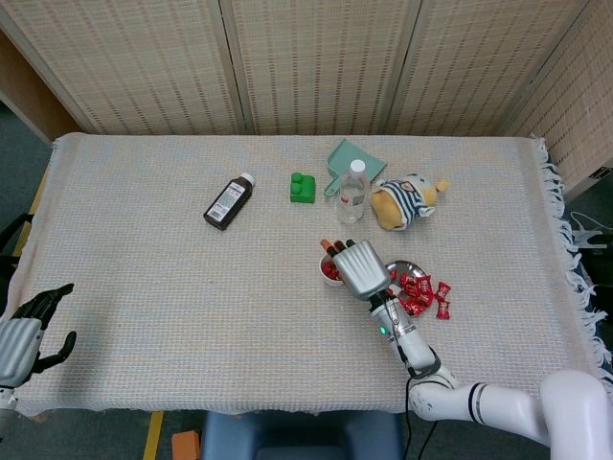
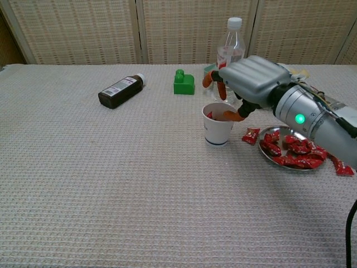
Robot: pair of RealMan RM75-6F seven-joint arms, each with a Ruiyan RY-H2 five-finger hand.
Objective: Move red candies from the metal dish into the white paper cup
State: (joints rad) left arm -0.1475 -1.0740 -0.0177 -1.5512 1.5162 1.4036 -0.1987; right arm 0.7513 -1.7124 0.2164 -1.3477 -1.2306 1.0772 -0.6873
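Observation:
The white paper cup point(image 2: 217, 126) point(image 1: 330, 275) stands just left of the metal dish point(image 2: 291, 156) point(image 1: 411, 272) and holds red candies. The dish holds several red candies point(image 2: 293, 149) point(image 1: 414, 290); one loose candy point(image 2: 250, 135) lies on the cloth between cup and dish, and others lie right of the dish. My right hand point(image 2: 249, 84) point(image 1: 358, 267) hovers over the cup with its orange-tipped fingers spread apart and nothing in them. My left hand point(image 1: 24, 337) hovers open above the table's near left corner, far from the cup.
At the back stand a clear water bottle point(image 2: 230, 42) point(image 1: 352, 192), a green block point(image 2: 183, 82) point(image 1: 303, 187), a teal scoop point(image 1: 342, 161) and a striped plush toy point(image 1: 407, 200). A brown medicine bottle point(image 2: 120, 90) point(image 1: 229, 201) lies further left. A woven cloth point(image 1: 144, 268) covers the table.

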